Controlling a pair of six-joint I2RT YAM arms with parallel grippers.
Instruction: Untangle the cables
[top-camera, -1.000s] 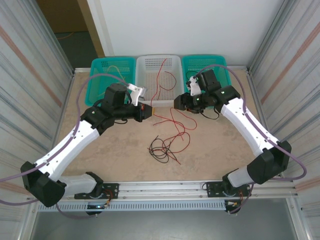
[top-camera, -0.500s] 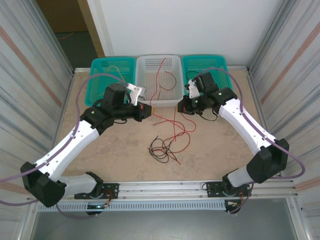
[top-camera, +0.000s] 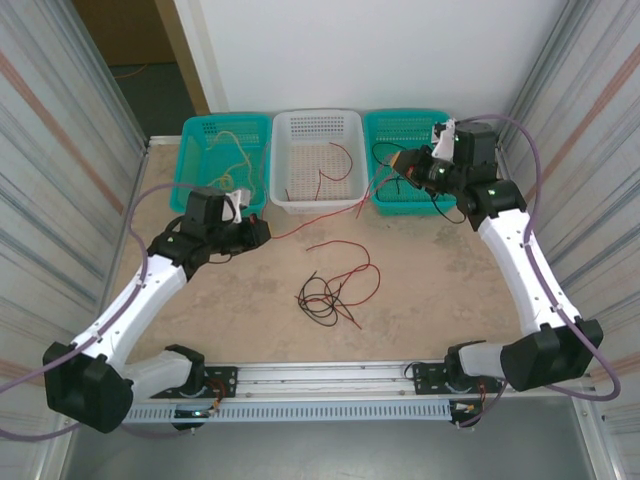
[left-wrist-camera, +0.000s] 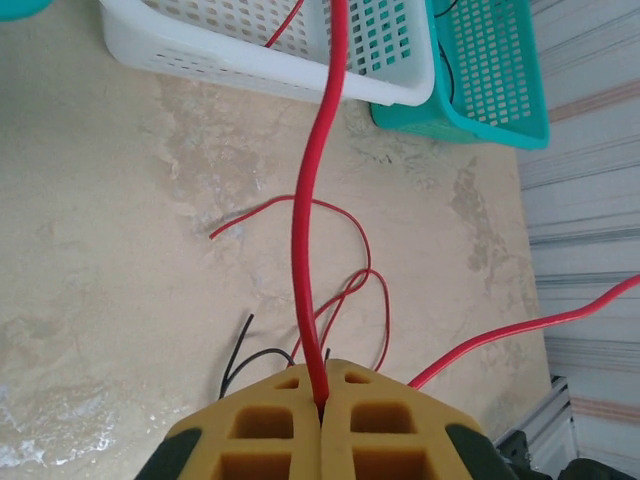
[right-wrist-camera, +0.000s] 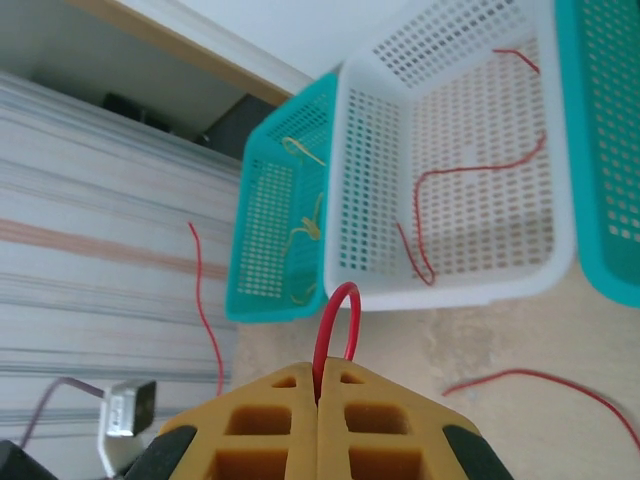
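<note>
Yellowish cables (top-camera: 232, 148), probably several, indistinct

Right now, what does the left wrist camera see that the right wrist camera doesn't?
Left wrist camera: a black cable lying on the table. Right wrist camera: yellowish cables inside a teal basket. Both: the white basket and a red cable, pinched by the shut left fingers in one, the right fingers in the other.

There are two green baskets (top-camera: 225, 120) and one white basket (top-camera: 318, 113). There are two arms (top-camera: 140, 295). The cables (top-camera: 322, 297) are too tangled to count.
</note>
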